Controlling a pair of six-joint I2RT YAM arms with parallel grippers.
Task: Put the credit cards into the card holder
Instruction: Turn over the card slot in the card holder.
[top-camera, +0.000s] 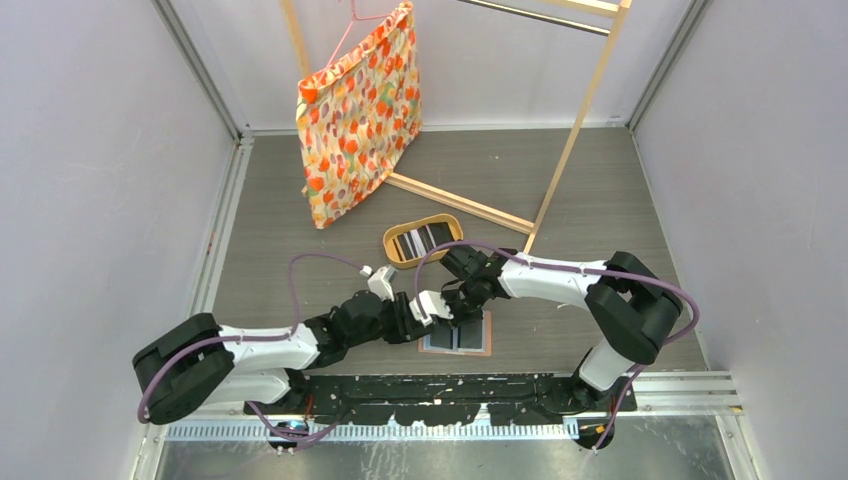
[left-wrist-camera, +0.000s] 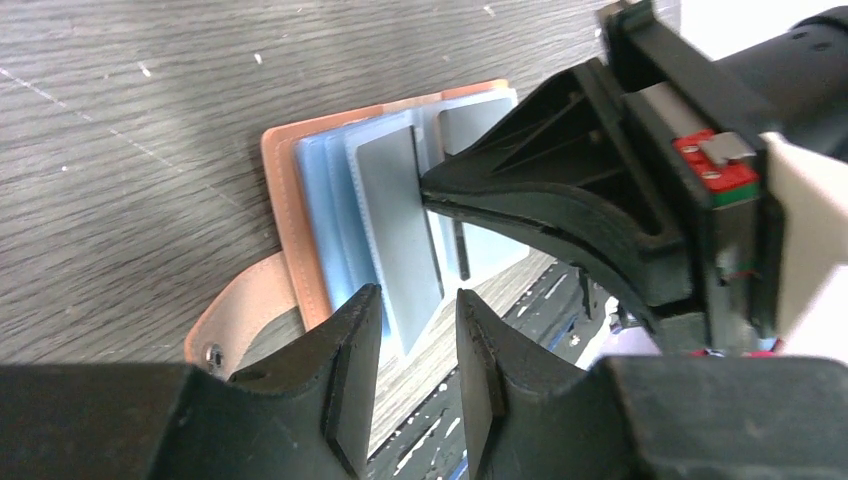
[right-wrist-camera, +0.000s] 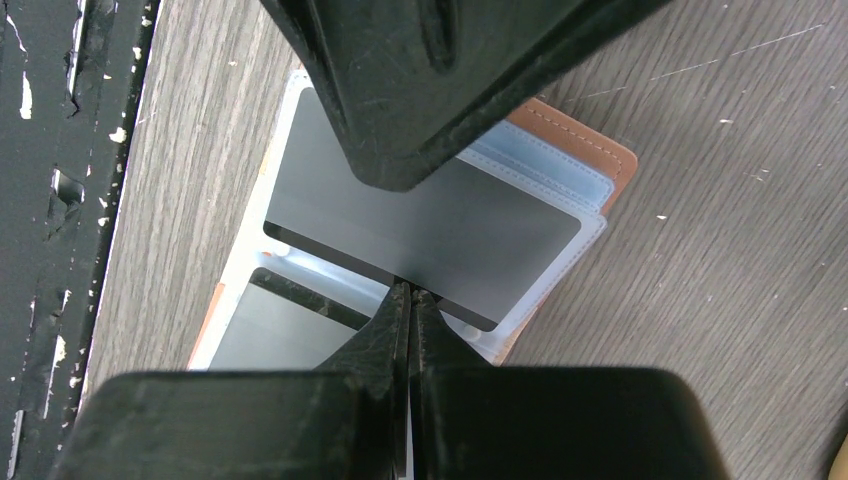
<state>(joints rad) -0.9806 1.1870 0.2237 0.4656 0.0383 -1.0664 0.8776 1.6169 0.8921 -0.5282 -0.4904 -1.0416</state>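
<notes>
While the small salmon-tan leather-like folding card holder (top-camera: 457, 338) lies open & flat on the grey wood-grain table (top-camera: 600, 200), just ahead of the arm bases, its light-blue plastic sleeves (left-wrist-camera: 325, 200) fan up from the spine & its snap tab (left-wrist-camera: 215, 345) sticks out to one side. A thin grey rectangular credit card (right-wrist-camera: 430, 235) lies at one sleeve; can't tell if it's fully seated. R gripper (right-wrist-camera: 405, 300) is fully closed, fingertips pressed together right at that card's near edge; whether anything is pinched btwn them can't be told. L gripper (left-wrist-camera: 418, 345) is part-open w/ the lower corner of one sleeve in the gap btwn its fingers; the pads don't visibly clamp it. Both grippers meet over the holder, tips close together. Farther back, near the holder but apart from it, an oval wooden tray (top-camera: 390, 240) holds black & white cards (top-camera: 422, 240). Behind that stands a light wooden rack (top-camera: 575, 130) w/ an orange floral fabric bag (top-camera: 358, 110) on a pink hanger (top-camera: 350, 30).
</notes>
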